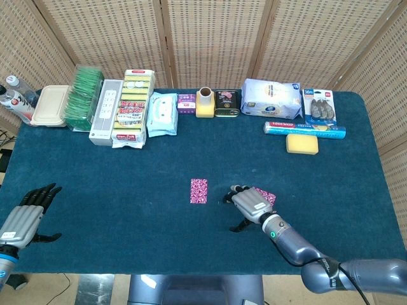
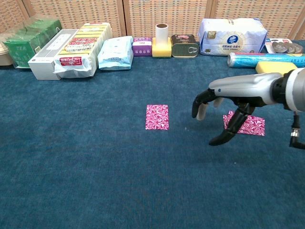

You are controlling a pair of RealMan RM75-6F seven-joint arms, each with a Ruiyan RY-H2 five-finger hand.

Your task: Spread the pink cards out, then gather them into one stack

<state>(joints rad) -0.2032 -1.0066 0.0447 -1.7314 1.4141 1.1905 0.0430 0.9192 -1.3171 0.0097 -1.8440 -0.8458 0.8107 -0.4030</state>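
- While two pink cards lie flat on the blue table (image 1: 127, 184), well apart, the right hand (image 2: 224, 102) hovers between them, fingers apart and curled downward, holding nothing.
- Left pink card (image 2: 157, 117) sits at table centre; right pink card (image 2: 250, 125) lies at its 3 o'clock, partly behind the thumb.
- Left hand (image 1: 25, 216) rests at 8 o'clock near the table edge, fingers spread, empty.
- Packaged goods (image 1: 130, 108) line the 12 o'clock edge.
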